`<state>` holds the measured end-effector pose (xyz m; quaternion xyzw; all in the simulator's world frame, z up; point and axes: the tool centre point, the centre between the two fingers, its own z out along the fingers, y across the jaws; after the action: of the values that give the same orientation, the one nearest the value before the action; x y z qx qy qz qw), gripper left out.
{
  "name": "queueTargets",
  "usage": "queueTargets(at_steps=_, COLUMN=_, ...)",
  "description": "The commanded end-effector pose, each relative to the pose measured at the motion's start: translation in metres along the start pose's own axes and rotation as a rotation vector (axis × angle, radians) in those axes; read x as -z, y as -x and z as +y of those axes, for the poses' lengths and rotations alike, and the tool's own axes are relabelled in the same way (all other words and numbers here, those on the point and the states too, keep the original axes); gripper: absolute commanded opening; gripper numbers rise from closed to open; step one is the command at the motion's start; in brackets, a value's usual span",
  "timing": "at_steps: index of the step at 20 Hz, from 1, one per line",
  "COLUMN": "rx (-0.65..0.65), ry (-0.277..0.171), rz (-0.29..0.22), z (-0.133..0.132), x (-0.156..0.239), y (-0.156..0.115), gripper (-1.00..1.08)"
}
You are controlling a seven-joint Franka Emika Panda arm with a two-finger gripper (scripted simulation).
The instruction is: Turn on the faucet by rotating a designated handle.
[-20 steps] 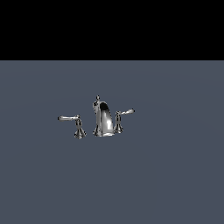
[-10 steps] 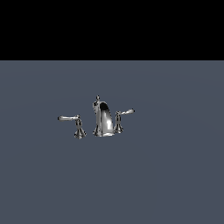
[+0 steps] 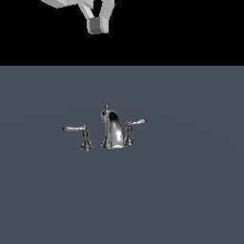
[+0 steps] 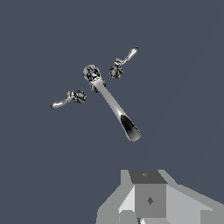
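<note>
Chrome lever handle (image 3: 135, 125) with its short arm pointing to the exterior view's right stands on the grey desk (image 3: 190, 190) beside the arched chrome faucet (image 3: 113, 131), well below the pale hand (image 3: 97, 24), whose opening I cannot tell, so a descent could land on the longer opposite lever (image 3: 78, 131) instead.

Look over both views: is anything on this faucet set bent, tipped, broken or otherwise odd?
Nothing stands out. The faucet stands upright on the grey surface, the handle and the other lever flank its spout, and the claw hangs high above, touching nothing.
</note>
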<state>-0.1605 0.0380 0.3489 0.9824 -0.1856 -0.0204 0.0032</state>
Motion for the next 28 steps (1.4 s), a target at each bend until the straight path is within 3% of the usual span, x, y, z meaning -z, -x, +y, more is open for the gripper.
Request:
queueTargets(at_steps=1, rx=-0.064, ry=-0.004, rz=0.002, z=-0.007, x=-0.017, y=-0.015, gripper=-1.00)
queueTargets(at_steps=15, rx=-0.388, ry=-0.017, rz=0.011, z=-0.027, x=-0.104, y=-0.098, gripper=-1.00)
queueTargets(at_steps=28, rx=-0.697, ry=-0.024, rz=0.022, z=-0.019, x=-0.185, y=-0.183, gripper=-1.00)
